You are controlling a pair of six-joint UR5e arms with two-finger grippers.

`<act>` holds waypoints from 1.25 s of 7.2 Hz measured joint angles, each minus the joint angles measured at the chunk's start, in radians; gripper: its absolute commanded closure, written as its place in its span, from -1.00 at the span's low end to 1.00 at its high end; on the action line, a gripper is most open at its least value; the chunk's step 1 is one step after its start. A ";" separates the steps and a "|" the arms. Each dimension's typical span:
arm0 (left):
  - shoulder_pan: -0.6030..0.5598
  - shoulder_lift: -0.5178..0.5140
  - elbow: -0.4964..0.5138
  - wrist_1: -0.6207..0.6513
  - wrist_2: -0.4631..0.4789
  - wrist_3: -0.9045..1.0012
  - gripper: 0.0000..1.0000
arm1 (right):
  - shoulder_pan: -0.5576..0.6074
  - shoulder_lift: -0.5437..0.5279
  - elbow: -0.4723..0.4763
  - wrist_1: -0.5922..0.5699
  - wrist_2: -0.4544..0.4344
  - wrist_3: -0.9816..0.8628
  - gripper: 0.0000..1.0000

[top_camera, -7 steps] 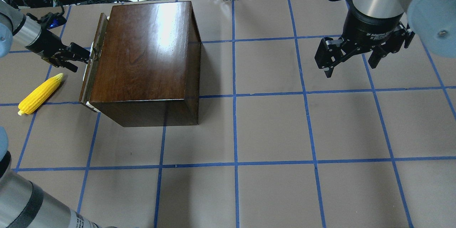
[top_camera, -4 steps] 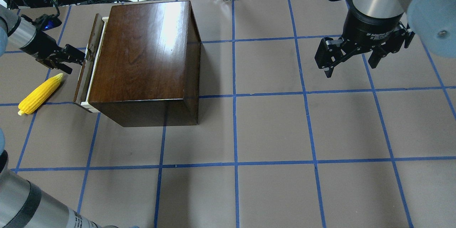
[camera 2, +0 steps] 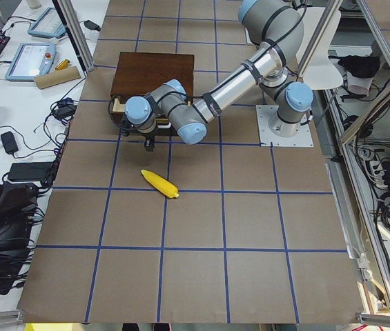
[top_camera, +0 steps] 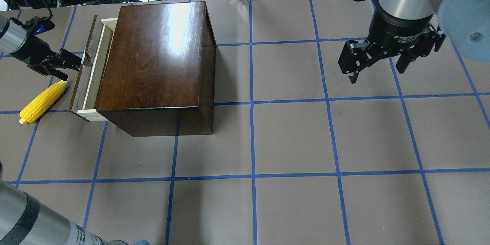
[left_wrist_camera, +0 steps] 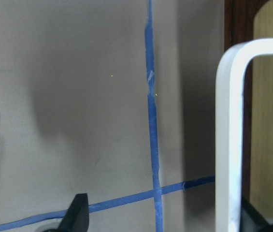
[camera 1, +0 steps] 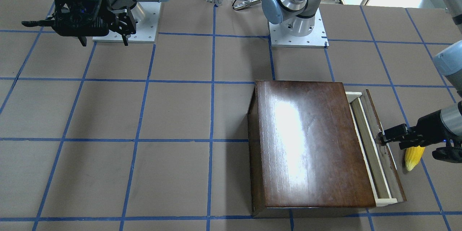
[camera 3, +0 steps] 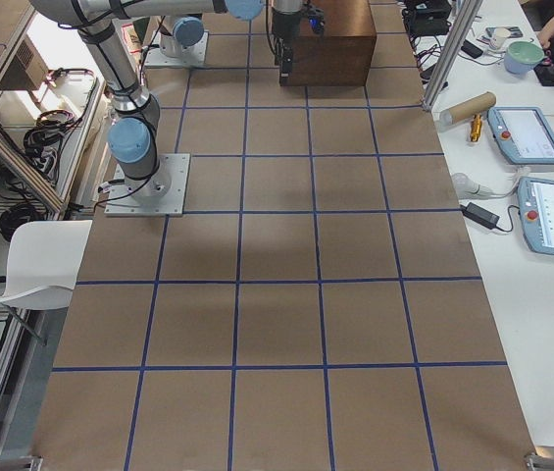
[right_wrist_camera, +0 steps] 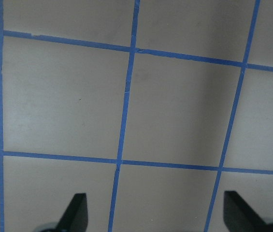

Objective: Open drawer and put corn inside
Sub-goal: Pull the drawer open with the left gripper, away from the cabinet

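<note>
The drawer (top_camera: 92, 76) stands farther out of the box (top_camera: 153, 57) than a second ago, baring a strip of pale tray, though the gap looks narrow yet for the corn (top_camera: 42, 101), lying on the table (top_camera: 291, 138) just beside the drawer front. The left wrist view shows the left gripper (left_wrist_camera: 165, 215) spread wide, one finger hooked behind the handle (left_wrist_camera: 230, 135); the overhead shows the right gripper (top_camera: 377, 69) agape and empty, well apart.

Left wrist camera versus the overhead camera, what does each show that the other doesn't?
Only the left wrist: the white handle close up, with its bent end. Only the overhead: the dark box, the open right gripper, the corn end to end. Both: part of the corn, the drawer, blue tape lines.
</note>
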 measured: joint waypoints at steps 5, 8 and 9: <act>0.038 0.001 0.000 0.002 -0.001 0.003 -1.00 | 0.000 0.001 0.000 0.000 0.000 0.000 -1.00; 0.055 0.000 0.002 0.002 -0.001 0.003 -1.00 | 0.000 0.001 0.000 0.000 -0.001 0.001 -1.00; 0.068 0.000 0.001 0.002 -0.001 0.002 -1.00 | 0.000 0.001 0.000 0.000 0.000 0.001 -1.00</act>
